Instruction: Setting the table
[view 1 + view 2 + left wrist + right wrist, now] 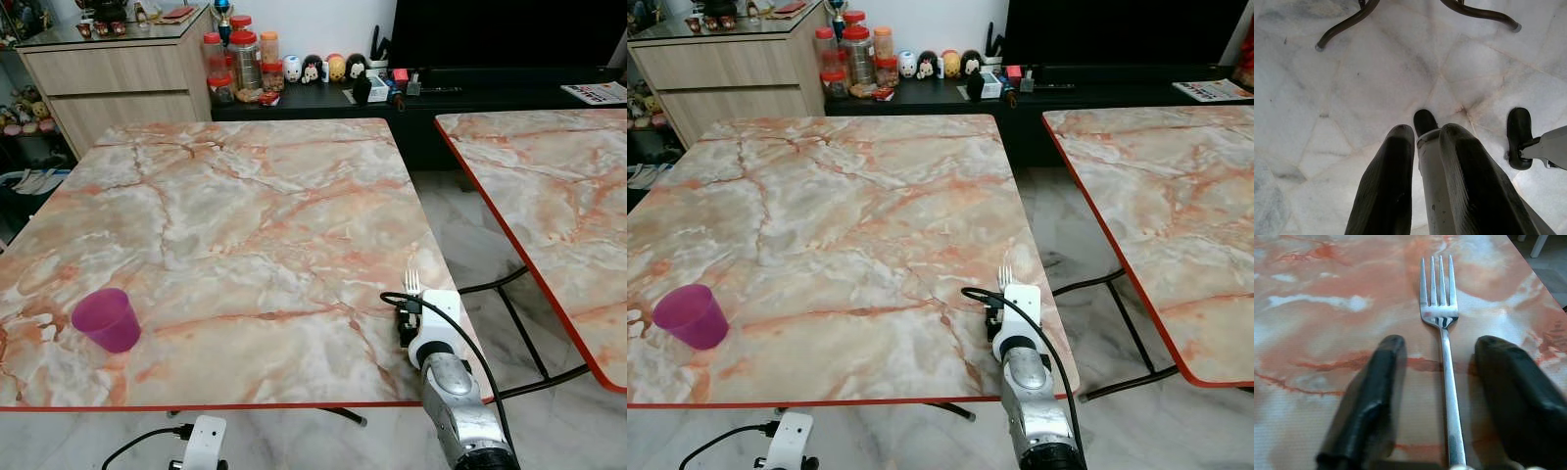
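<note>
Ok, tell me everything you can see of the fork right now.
The fork is plain shiny metal, with four straight tines and a slim handle. It lies flat on the marble-patterned table, near the near right corner, tines pointing away from the robot. The right gripper is open, one black finger on each side of the handle, and neither finger visibly touches it. The handle's rear end runs back under the gripper, so that end is hidden. The head view shows just the tines past the wrist.

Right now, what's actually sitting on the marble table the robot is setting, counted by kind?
Cups: 1, the purple cup near the front left corner.
Forks: 1, the fork lying between the open fingers of the right gripper, near the front right edge.
Total: 2.
</note>
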`<state>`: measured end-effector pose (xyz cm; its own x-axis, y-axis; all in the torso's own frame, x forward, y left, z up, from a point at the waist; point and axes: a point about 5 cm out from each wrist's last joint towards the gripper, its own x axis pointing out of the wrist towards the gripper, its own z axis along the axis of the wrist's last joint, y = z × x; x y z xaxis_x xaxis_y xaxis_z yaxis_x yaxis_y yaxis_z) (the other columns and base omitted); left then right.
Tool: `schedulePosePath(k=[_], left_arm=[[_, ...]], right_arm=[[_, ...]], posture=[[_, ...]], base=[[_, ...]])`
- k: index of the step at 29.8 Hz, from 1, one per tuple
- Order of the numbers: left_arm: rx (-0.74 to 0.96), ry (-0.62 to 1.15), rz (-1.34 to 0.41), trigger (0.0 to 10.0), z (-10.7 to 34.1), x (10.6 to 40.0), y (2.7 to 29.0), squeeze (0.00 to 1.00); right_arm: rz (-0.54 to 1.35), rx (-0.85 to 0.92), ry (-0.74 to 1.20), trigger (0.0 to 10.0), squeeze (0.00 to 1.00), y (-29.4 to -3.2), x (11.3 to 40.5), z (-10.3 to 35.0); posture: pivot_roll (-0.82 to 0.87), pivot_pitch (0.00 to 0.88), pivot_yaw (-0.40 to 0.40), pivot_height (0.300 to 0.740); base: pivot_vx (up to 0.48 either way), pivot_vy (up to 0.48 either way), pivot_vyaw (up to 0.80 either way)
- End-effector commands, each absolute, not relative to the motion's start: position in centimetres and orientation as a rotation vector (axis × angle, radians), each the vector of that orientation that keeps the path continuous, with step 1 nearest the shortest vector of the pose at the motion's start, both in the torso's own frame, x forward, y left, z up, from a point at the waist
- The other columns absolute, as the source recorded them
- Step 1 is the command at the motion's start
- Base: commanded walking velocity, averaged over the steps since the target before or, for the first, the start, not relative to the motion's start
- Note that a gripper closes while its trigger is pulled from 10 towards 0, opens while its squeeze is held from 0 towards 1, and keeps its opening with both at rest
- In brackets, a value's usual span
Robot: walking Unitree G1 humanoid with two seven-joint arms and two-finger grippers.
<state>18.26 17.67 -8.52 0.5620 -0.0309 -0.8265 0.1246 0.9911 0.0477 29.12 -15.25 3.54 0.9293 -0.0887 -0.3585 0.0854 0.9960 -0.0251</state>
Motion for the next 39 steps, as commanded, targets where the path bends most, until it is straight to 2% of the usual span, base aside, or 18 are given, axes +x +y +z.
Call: schedulePosePath(k=[1,39], left_arm=[[0.113,0.988,-0.106,10.0,-8.65,18.04,17.64,0.00],[0.133,0.989,-0.093,10.0,-8.61,18.09,17.95,0.00]], right_arm=[[-0.100,-0.010,0.420,0.0,0.00,-15.36,28.63,2.71],[-0.062,0.022,0.402,0.0,0.00,-14.43,29.25,3.15]], posture=[[-0.09,0.000,0.016,0.740],[-0.08,0.000,0.021,0.740]], base=[[0.000,0.000,0.00],[0.000,0.000,0.00]])
